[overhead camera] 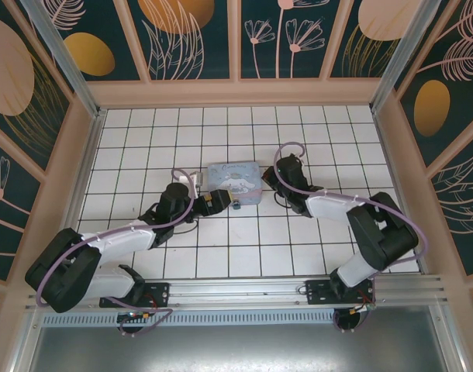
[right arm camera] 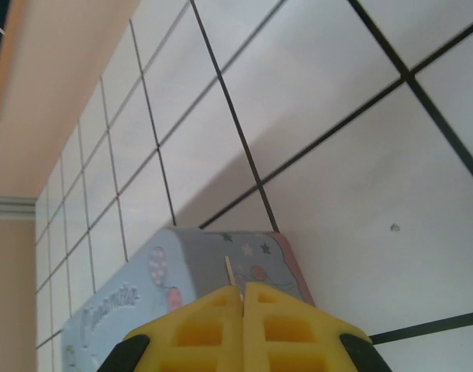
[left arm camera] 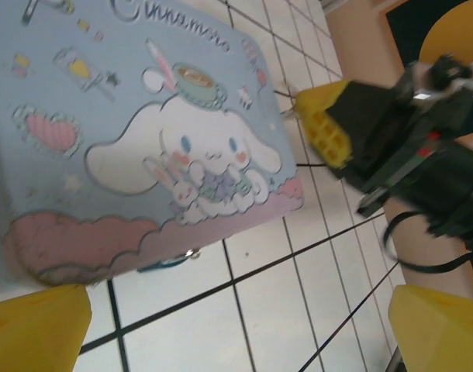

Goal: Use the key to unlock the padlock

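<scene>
— Padlock point(left arm camera: 168, 263): where is it found?

— It is seen on the counter point(overhead camera: 244, 248), tucked against the near edge of the tin point(overhead camera: 234, 182). Most of it is hidden by the tin's pink rim in the left wrist view. A dark bluish strip and a bit of metal loop are what can be made out.

— And the key?

— The key point(right arm camera: 229, 271) is pinched in the right fingers point(right arm camera: 243, 318), which are pressed fully together. A thin pale tip is shown sticking out above them, set against a corner of the tin.

— How are the left fingers held?

— The left fingers point(overhead camera: 215, 200) are spread wide and nothing is gripped. They are raised at the tin's near left corner, with the padlock on the tiles ahead of them.

— What is in the way?

— The tin is set between the two arms. The right fingers are poised at its right side, apart from the padlock. Whether the tin is touched by either pair cannot be told. The counter is fenced in by floral panels.
</scene>
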`<state>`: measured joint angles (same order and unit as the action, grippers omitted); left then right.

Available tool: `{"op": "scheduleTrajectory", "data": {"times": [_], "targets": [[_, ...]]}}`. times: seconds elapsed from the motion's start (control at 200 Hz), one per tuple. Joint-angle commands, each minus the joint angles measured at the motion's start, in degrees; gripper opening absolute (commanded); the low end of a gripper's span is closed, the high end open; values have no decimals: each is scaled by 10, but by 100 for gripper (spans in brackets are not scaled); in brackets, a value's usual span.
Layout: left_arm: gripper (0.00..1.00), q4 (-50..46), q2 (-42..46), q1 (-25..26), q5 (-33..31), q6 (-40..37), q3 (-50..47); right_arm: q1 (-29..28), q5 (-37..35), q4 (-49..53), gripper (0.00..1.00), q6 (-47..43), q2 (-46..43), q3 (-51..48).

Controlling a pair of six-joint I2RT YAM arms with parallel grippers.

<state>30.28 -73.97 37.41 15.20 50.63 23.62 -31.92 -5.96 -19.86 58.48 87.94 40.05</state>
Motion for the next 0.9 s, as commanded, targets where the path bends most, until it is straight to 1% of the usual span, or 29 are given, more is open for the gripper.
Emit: {"op": "scheduleTrajectory", "data": {"times": [0.0, 0.16, 0.19, 0.305, 0.38, 0.495, 0.616, 0.896], "targets": [[99, 41, 5, 1, 27, 4, -23, 2, -16, 34, 0, -33, -38, 33], [99, 68, -6, 2, 42, 8, -40, 2, 46, 26, 0, -65, -23, 84], [98, 70, -8, 2, 43, 8, -41, 2, 49, 17, 0, -70, -16, 92], [99, 79, -30, 7, 48, 4, -38, -2, 123, -47, 0, -90, 14, 111], [98, 89, -51, 13, 53, -2, -35, -6, 153, -75, 0, -92, 36, 124], [98, 106, -86, 19, 60, -14, -31, -9, 188, -47, 0, -86, 78, 166], [98, 125, -115, 20, 64, -17, -26, -13, 188, -44, 0, -84, 100, 172], [97, 145, -172, 28, 69, -35, 6, -18, 182, -79, 0, -71, 128, 138]]}}
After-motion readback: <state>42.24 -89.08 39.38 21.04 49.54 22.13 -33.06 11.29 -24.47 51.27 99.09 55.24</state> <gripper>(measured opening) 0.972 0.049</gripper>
